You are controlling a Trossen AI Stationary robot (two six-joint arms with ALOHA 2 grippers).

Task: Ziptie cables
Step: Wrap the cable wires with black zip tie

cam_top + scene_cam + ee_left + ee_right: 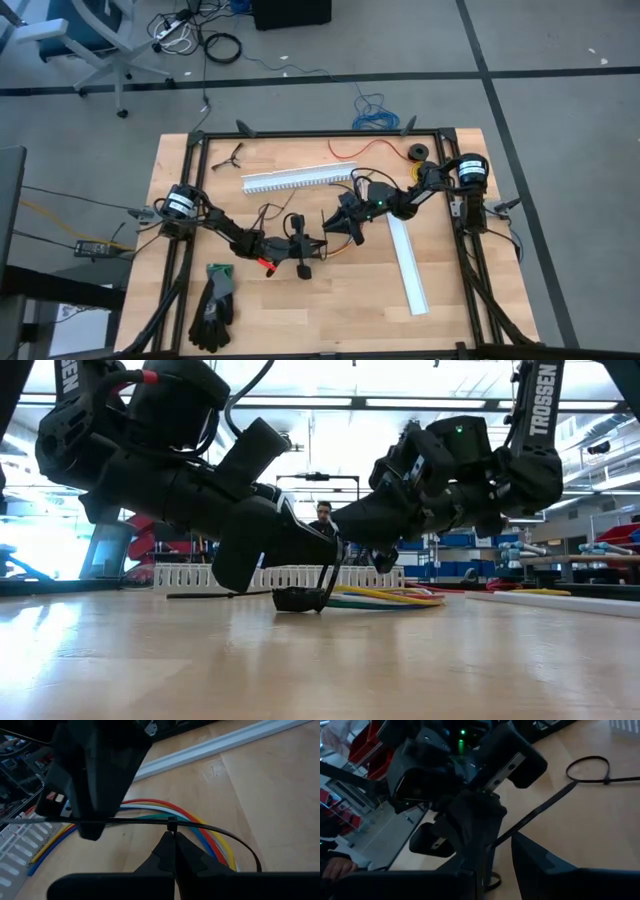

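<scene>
Five coloured cables (pixel 165 812) curve together under a black ziptie (pixel 172 825).

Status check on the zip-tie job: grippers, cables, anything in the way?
Left gripper shut on the zip tie at its head. Right gripper part open around the tie's tail. Tie lies across the cables. Nothing blocking.

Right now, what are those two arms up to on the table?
They are zip-tying the cables. The left gripper is shut on the black zip tie at its head, where it crosses the coloured wires. The right gripper, close opposite near mid-table, is part open around the tie's strap. The loop still looks loose.
</scene>
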